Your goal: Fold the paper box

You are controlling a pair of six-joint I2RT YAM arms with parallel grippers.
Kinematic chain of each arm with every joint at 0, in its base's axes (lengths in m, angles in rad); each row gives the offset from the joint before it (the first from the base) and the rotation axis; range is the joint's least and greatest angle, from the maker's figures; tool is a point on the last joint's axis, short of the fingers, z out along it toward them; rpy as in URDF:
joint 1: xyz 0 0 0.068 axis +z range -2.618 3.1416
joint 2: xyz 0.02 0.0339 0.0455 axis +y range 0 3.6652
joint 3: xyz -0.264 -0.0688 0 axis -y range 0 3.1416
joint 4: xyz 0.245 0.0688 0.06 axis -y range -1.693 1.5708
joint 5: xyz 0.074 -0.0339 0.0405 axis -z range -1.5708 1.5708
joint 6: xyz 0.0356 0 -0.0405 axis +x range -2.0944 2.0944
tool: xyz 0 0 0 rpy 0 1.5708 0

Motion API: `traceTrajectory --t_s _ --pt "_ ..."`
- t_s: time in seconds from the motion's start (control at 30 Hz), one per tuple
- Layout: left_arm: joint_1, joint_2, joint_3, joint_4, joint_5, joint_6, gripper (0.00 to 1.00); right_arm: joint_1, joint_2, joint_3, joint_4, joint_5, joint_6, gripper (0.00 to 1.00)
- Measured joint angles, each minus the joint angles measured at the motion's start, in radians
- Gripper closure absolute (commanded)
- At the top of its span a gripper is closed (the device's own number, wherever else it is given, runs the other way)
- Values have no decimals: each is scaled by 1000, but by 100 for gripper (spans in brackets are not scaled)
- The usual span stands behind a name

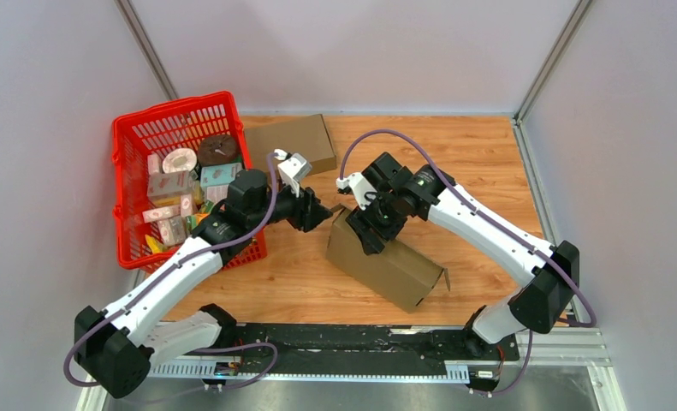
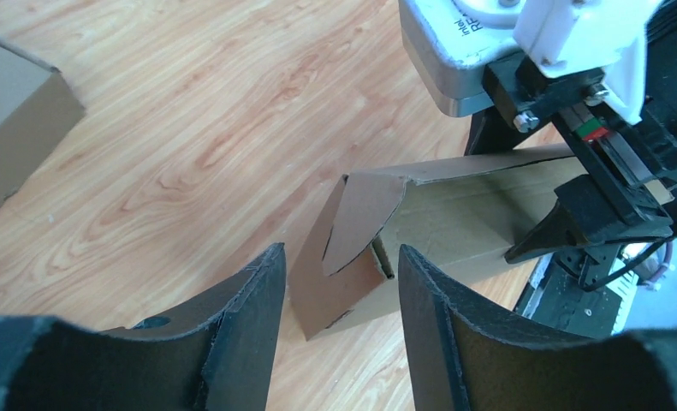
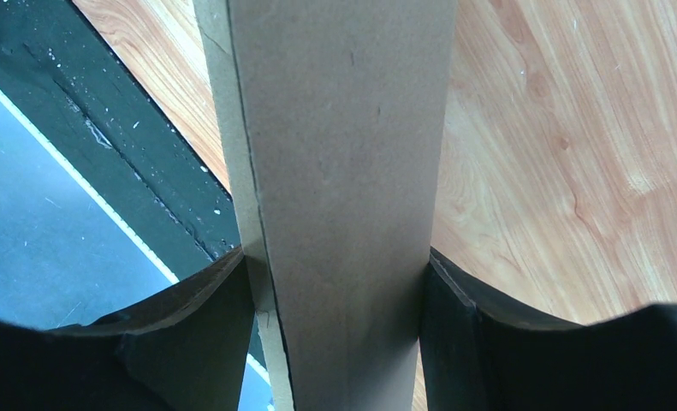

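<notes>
This is a robotics lab test cell. Two arms (image 1: 181, 265) are bolted to a black rail (image 1: 360, 338) at 6 o'clock on a wood-grain table (image 1: 480, 163). Plain white panels (image 1: 343, 51) in metal posts (image 1: 146, 47) wall it in. At 9 o'clock a red basket (image 1: 176, 124) holds small packaged goods (image 1: 170, 184).

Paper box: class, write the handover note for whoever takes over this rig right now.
Right pincer: shut on the paper box, clamping its sides near the end that faces the left arm.
Left pincer: open, empty, pointed at that end.
Done: the box is held up off the table, opened into a tube, with one end flap bent inward.
Left: tuck and close this end. The other end looks open too.
</notes>
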Motion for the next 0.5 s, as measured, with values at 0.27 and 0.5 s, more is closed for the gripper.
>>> traceTrajectory --t_s 0.27,0.5 --pt "-48 108 35 -2 7 10 60 12 0 0 1 1 0 44" --pt "-67 125 114 -85 -14 37 100 61 -5 0 16 66 16 34"
